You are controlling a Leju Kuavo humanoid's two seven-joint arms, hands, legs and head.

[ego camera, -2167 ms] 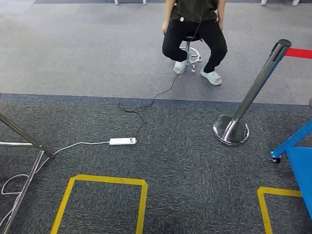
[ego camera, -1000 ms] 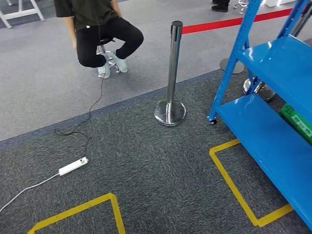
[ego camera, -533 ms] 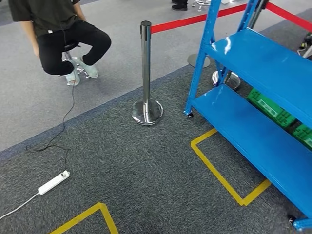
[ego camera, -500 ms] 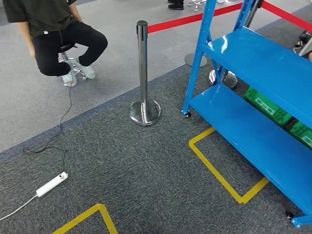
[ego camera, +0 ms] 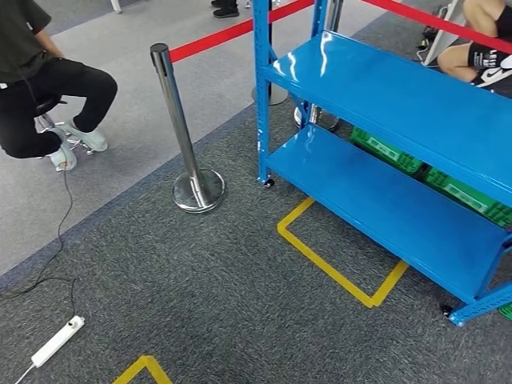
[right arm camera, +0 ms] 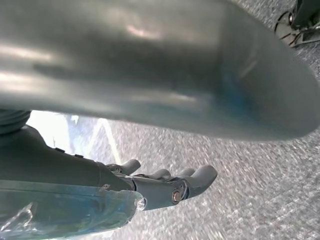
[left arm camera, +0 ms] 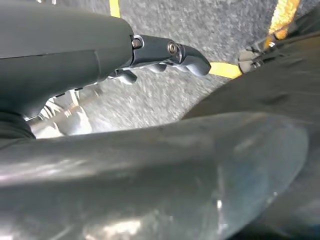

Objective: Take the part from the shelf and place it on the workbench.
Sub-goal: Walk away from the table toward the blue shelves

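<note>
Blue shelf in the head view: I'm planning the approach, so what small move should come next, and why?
Probably keep turning right to square up with the blue shelf, which sits off to the right and angled. Both boards look bare, the green crates lie behind, and no part is visible yet.

To my right stands the shelf (ego camera: 386,136) on the carpet (ego camera: 218,288), its upper deck above its lower deck. Crates (ego camera: 386,152) lie on the floor behind the lower deck. A taped outline (ego camera: 338,260) on the carpet runs in front of the shelf and partly under it. Left of the shelf stands a barrier post (ego camera: 184,136), with its belt (ego camera: 211,38) running off behind the shelf frame. Farther left a person (ego camera: 42,96) sits on a stool (ego camera: 51,132). A cable (ego camera: 58,248) trails from there toward me to a power strip (ego camera: 58,342) at my near left, beside another taped corner (ego camera: 142,370). A second person's leg (ego camera: 477,44) shows beyond the shelf at the far right.
</note>
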